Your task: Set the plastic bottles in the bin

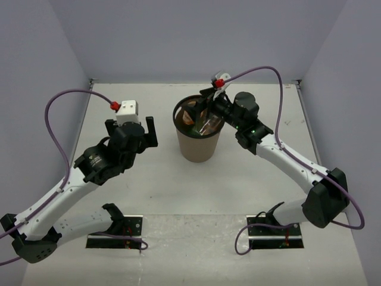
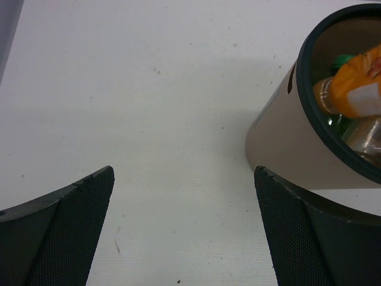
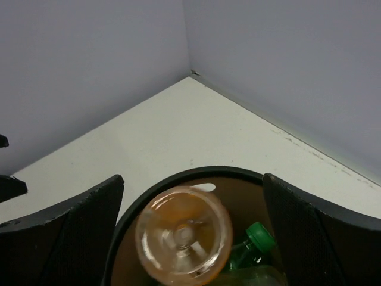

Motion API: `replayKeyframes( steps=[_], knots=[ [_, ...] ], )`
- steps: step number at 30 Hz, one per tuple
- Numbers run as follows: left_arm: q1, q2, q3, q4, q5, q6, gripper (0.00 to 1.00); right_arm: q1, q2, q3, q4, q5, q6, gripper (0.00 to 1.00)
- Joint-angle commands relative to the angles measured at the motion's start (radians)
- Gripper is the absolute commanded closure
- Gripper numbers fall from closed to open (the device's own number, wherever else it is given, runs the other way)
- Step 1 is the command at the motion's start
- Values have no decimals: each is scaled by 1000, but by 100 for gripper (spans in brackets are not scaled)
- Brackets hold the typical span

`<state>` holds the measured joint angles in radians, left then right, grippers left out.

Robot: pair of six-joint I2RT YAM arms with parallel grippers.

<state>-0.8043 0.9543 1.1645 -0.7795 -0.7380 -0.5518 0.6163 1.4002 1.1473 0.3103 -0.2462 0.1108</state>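
Observation:
The brown bin [image 1: 198, 143] stands mid-table. My right gripper [image 1: 208, 108] hovers over its rim, open, touching nothing. In the right wrist view my right gripper [image 3: 191, 179] has its jaws wide apart. Between them an orange bottle [image 3: 183, 234] shows bottom-up and blurred inside the bin's dark rim [image 3: 178, 174], free of both fingers. A green-capped bottle [image 3: 257, 241] lies beside it. My left gripper [image 1: 131, 128] is open and empty, left of the bin. In the left wrist view my left gripper [image 2: 183, 173] sits beside the bin wall [image 2: 277, 134]. Inside are an orange bottle [image 2: 356, 83], a green one [image 2: 342, 60] and a clear one [image 2: 364, 134].
Grey walls enclose the white table on three sides, with the flat back wall behind the bin [image 3: 191, 74]. Purple cables loop above both arms. Two black base plates [image 1: 116, 233] sit at the near edge.

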Motion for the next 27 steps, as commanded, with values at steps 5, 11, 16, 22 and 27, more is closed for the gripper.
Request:
replayKeyframes(
  steps=[5, 11, 16, 22, 27],
  knots=[
    [54, 40, -2, 55, 54, 32, 0, 7, -84, 132, -69, 65, -86, 1],
    [325, 83, 47, 111, 245, 98, 0, -12, -151, 400, -625, 589, 72, 1],
    [517, 81, 49, 120, 381, 145, 0, -15, -419, 224, -872, 768, 156, 1],
    [516, -67, -34, 97, 296, 128, 0, -16, -745, 19, -999, 907, 227, 1],
    [516, -310, -245, 195, 264, 174, 0, -15, -839, -46, -1112, 858, 278, 1]
  ],
)
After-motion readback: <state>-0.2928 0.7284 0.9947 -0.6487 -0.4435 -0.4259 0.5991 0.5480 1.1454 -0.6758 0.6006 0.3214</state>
